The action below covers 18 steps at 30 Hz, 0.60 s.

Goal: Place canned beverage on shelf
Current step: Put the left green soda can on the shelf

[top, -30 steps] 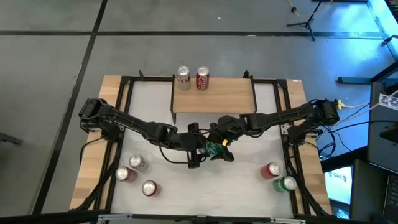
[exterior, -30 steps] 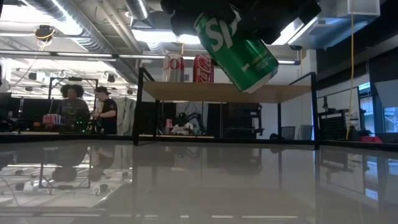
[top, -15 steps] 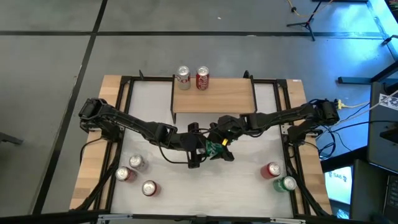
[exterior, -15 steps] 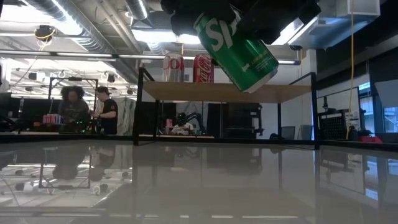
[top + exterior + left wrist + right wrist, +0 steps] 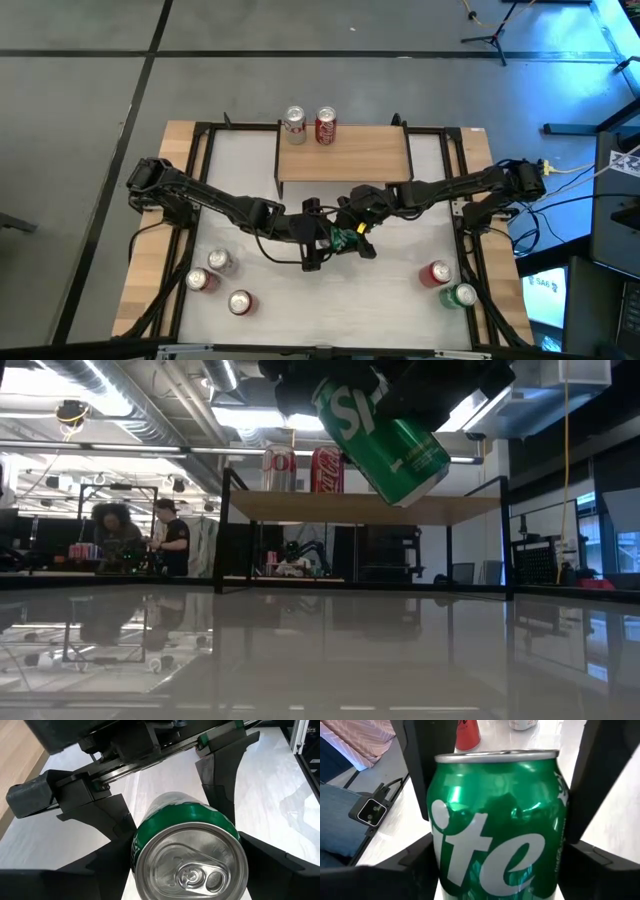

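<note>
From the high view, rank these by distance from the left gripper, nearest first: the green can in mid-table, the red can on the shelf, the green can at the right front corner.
1. Green can in mid-table: between the left gripper fingers, the right gripper also around it.
2. Red can: on the shelf, at its back edge.
3. Green can at the right front corner: on the table beside a red can.

Lettering on cans only; partial reads.

Green aluminium drink can (image 5: 497, 825), tilted in front of the light wood plank shelf (image 5: 365, 508): large white letters "ite" in the right wrist view, "S" plus a cut-off stroke in the low view. On that shelf, red can (image 5: 327, 469) carries white script, not legible; silver can (image 5: 279, 469) beside it shows red letters, unreadable.
</note>
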Each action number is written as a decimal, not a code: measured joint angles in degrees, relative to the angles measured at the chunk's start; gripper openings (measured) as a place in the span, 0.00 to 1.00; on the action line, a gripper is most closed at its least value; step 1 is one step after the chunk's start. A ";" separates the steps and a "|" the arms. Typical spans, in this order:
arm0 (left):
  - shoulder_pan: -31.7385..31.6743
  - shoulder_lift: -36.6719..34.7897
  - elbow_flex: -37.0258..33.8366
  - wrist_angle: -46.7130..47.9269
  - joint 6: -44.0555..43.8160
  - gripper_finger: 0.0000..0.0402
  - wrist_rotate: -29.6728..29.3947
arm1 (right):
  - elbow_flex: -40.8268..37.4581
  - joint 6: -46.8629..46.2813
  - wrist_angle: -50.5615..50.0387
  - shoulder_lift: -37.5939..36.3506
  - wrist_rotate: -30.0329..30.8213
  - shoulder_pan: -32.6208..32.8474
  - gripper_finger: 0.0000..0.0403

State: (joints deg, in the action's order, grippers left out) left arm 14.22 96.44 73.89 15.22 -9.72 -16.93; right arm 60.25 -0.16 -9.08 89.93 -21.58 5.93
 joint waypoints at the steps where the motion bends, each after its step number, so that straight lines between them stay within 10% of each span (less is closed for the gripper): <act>1: 0.00 0.00 0.02 0.00 -0.03 0.76 0.00 | 0.00 0.00 0.02 0.00 -0.02 0.00 0.75; 18: -0.18 -0.17 0.17 0.49 -6.38 0.84 0.95 | 2.08 -0.22 -3.47 0.00 -1.47 0.02 0.73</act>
State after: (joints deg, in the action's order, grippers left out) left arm 14.04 96.27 74.06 15.71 -16.10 -15.98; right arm 62.33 -0.38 -12.55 89.93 -23.05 5.96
